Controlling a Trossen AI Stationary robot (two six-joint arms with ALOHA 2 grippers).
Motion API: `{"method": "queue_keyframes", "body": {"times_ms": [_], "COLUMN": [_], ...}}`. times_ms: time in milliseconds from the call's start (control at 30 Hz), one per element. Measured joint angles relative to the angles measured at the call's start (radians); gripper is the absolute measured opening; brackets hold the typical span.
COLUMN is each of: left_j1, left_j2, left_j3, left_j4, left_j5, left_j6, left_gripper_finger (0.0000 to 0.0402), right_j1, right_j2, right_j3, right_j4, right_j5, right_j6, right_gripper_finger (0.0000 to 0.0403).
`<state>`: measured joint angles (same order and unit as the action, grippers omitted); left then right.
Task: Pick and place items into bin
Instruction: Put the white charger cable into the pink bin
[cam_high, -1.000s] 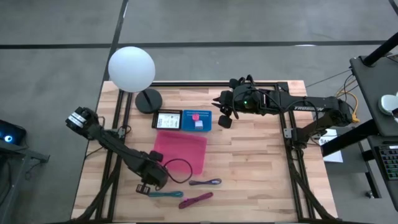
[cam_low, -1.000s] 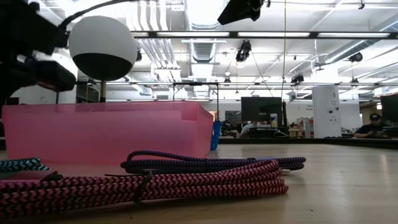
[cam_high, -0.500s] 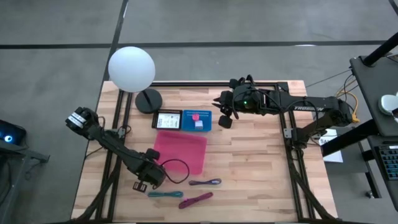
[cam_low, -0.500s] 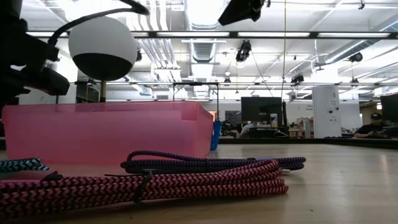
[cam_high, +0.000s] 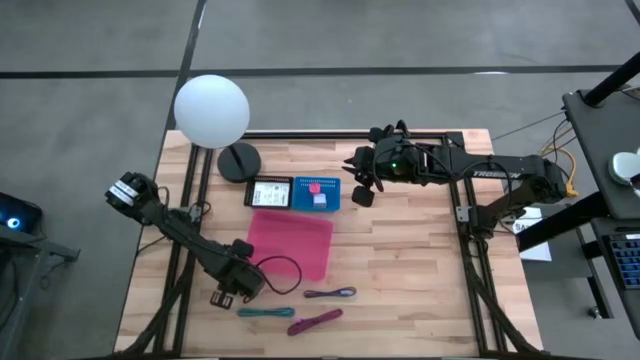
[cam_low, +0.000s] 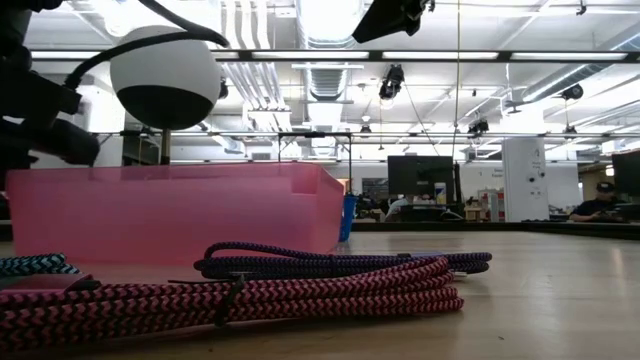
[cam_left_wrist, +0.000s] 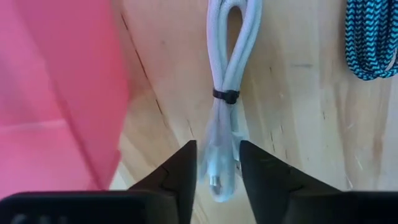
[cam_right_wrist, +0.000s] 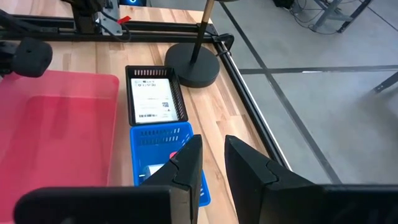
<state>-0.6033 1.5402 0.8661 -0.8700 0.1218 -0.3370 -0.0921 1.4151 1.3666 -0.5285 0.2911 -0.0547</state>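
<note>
While my left gripper (cam_left_wrist: 214, 168) hangs at the lower left of the high view, jaws parted around a white cord (cam_left_wrist: 227, 93) lying on the table (cam_high: 400, 270) beside the pink bin (cam_high: 292, 243), my right gripper (cam_high: 358, 180) waits upper centre to the right of the blue basket (cam_high: 316, 194), jaws slightly apart

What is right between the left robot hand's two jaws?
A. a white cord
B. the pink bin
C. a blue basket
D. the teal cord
A. In the left wrist view the white cord, tied in a bundle, lies on the wood with its end between the left gripper jaws; the teal cord and pink bin sit off to either side.
</note>
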Motion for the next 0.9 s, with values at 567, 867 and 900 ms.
{"method": "queue_keyframes", "body": {"times_ms": [567,867,900], "left_j1": [0.0,-0.011,-0.017], "left_j2": [0.0,-0.004,-0.004], "left_j3": [0.008,0.044,0.044], "left_j4": [-0.014,-0.086,-0.068], "left_j5": [0.017,0.016,0.018], "left_j6": [0.0,-0.134,-0.134], "left_gripper_finger": [0.0155,0.0135,0.0134], "right_j1": [0.0,0.0,0.0], "right_j2": [0.0,0.0,0.0], "right_j3": [0.0,0.0,0.0], "right_j4": [0.0,0.0,0.0], "right_j5": [0.0,0.0,0.001], "right_j6": [0.001,-0.007,-0.008], "right_gripper_finger": [0.0056,0.0056,0.0056]}}
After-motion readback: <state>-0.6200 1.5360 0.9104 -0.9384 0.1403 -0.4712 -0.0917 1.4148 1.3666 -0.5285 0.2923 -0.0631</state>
